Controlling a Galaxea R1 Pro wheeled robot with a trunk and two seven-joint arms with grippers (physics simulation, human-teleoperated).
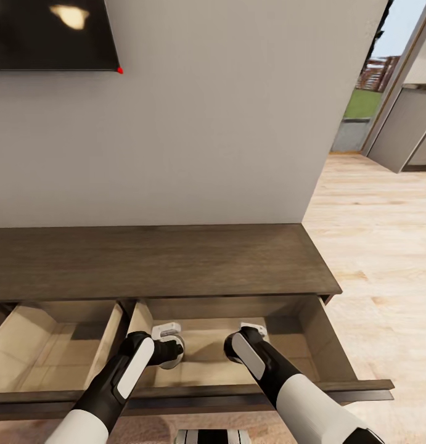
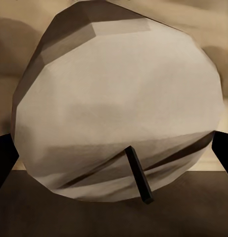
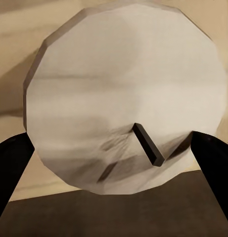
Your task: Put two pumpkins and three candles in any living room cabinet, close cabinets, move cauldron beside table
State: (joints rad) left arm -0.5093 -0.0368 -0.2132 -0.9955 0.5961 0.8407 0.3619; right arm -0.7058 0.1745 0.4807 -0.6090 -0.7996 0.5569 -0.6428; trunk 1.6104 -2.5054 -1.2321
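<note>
Both my arms reach into the cabinet's open drawer, each set of jaws closed around 1 candle, left and right, 2 in all.

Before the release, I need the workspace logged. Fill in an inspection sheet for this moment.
Surface: cabinet top is bare dark wood.
Job's things: two drawers stand open. Both arms reach into the right drawer, one candle at the left arm, another candle at the right. The left drawer shows a pale floor. Pumpkins, cauldron, table: nothing seen.
Clutter: nothing seen.
Jaws: left jaws and right jaws each flank their candle and appear closed on it.
Cables: nothing seen.
Surroundings: dark screen on the wall, plank floor to the right.
</note>
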